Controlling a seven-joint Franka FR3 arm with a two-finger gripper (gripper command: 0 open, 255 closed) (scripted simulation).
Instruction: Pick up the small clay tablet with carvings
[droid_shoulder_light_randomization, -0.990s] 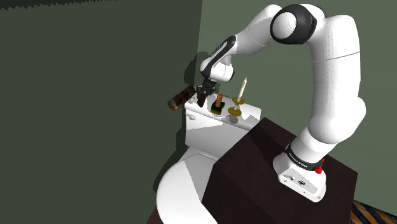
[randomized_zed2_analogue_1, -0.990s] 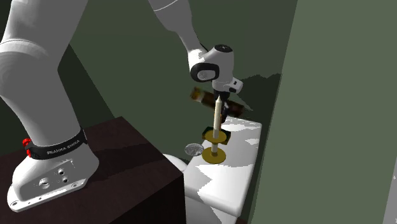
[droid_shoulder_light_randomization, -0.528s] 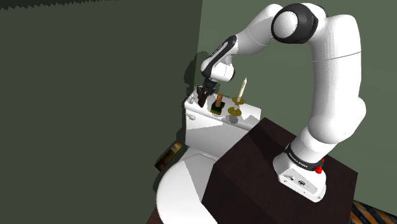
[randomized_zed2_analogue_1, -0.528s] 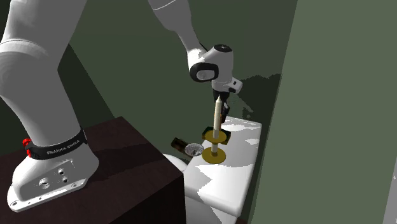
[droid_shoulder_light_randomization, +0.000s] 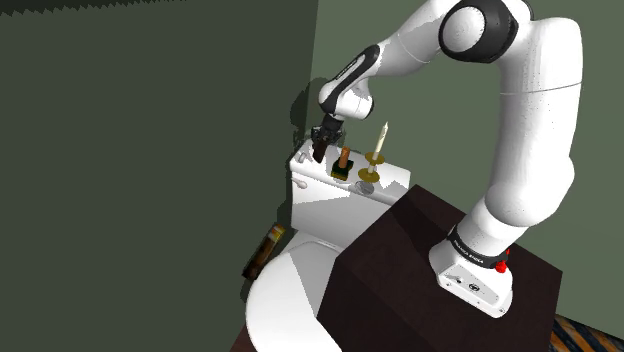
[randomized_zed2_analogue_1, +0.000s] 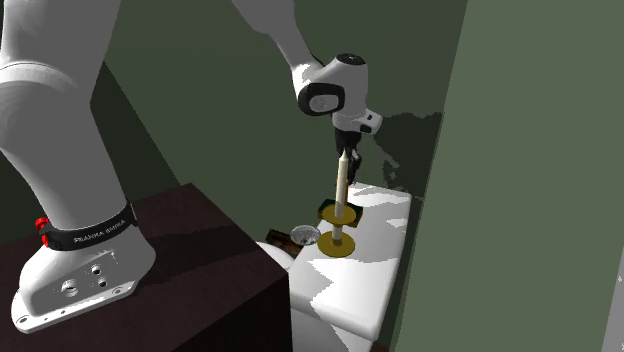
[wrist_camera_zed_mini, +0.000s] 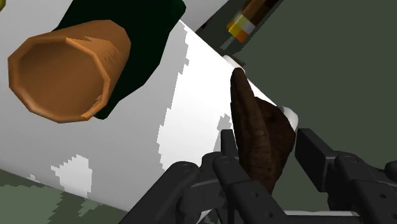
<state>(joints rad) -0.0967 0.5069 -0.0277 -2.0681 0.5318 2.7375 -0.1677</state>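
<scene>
The clay tablet (wrist_camera_zed_mini: 257, 137) is a dark brown, wedge-shaped slab standing on edge between my two black fingers, which clasp it on both sides. My gripper (wrist_camera_zed_mini: 270, 141) is shut on it, just above the far corner of the white toilet tank lid (wrist_camera_zed_mini: 191, 95). In the shoulder view the gripper (droid_shoulder_light_randomization: 319, 152) hangs over the tank's (droid_shoulder_light_randomization: 320, 185) left end. In the second exterior view the gripper (randomized_zed2_analogue_1: 352, 160) sits behind the candle (randomized_zed2_analogue_1: 341, 190).
An orange-brown cup on a dark green base (droid_shoulder_light_randomization: 343, 162) and a candle in a gold holder (droid_shoulder_light_randomization: 378, 150) stand on the tank beside the gripper. A brown bottle (droid_shoulder_light_randomization: 266, 250) lies on the floor left of the toilet bowl (droid_shoulder_light_randomization: 285, 300). The green wall is close behind.
The brown bottle, in the air at the tank's left edge a second ago, has dropped to the floor beside the toilet. The gripper has risen slightly with the tablet.
</scene>
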